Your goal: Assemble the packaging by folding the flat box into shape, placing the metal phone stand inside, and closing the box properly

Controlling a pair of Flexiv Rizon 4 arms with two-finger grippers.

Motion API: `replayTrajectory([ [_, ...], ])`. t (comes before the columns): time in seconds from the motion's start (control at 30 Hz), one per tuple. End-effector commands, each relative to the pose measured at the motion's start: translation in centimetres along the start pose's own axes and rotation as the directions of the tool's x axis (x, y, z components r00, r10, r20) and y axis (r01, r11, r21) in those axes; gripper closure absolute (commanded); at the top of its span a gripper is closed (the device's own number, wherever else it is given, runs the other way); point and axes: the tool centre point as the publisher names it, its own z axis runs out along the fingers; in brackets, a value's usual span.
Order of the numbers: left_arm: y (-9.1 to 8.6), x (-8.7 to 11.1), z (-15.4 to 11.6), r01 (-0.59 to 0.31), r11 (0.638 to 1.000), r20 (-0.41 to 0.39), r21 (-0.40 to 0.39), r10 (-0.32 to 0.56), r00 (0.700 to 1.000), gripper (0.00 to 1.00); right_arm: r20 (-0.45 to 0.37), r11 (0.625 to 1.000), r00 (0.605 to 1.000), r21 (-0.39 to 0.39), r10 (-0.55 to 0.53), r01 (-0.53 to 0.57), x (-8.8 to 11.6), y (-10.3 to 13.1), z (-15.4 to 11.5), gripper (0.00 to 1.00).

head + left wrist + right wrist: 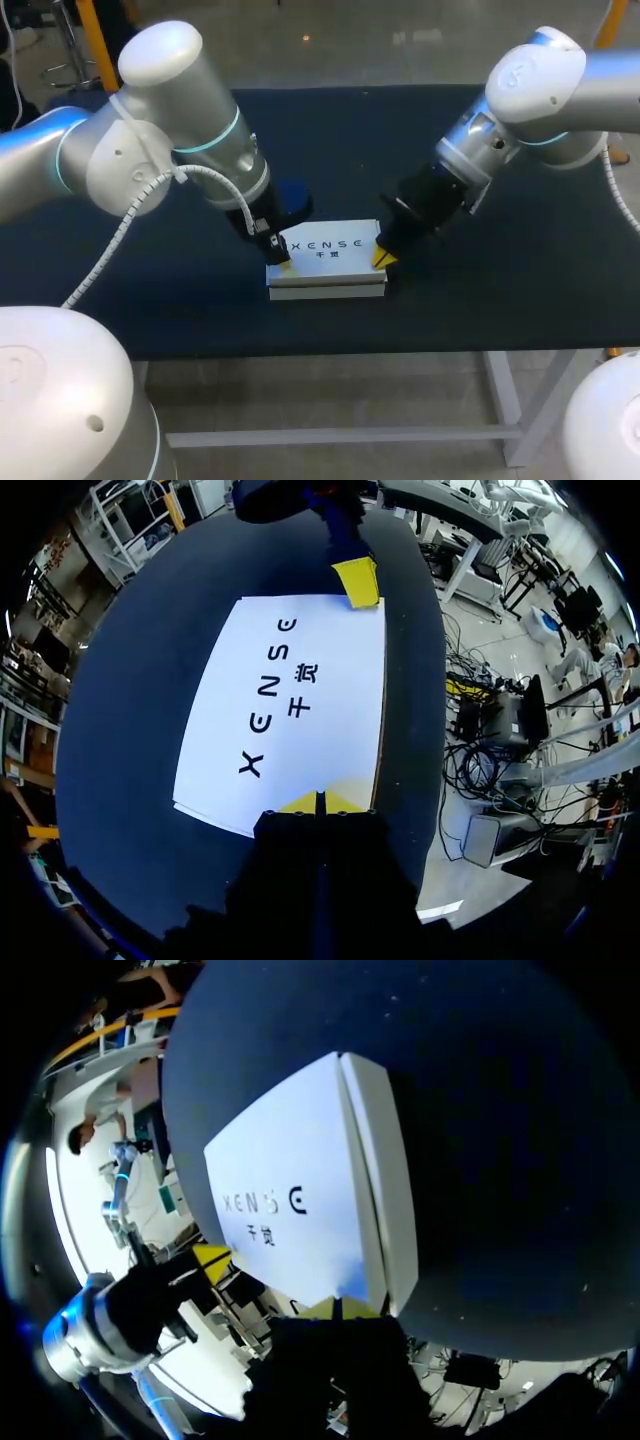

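Both jaws are closed and hold nothing. Your left gripper [283, 262] touches the left end of the box [328, 248] on the table [500, 300], and your right gripper [381, 259] touches its right end. The box's long axis runs between them, equally near each arm.

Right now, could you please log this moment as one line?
box: not fully closed, on table | left gripper: shut, on box's left end | right gripper: shut, on box's right end

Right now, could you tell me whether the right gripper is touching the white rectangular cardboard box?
Touching. In the left wrist view the right gripper sets its yellow tips directly on the far corner of the white rectangular cardboard box, with no gap.
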Motion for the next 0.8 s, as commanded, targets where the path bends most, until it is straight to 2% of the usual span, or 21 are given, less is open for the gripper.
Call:
replayTrajectory([
  [0.03,0.1,0.0,0.2,0.005,1.000,-0.002,-0.002,-0.005,1.000,1.00,-0.001,1.000,1.000,0.004,0.001,-0.001,-0.1,0.2,0.1,1.00],
  [0.8,1.1,0.5,2.2,0.013,1.000,-0.027,0.006,-0.013,1.000,1.00,-0.013,0.998,0.999,0.045,0.036,-0.036,-1.6,1.2,1.5,1.00],
])
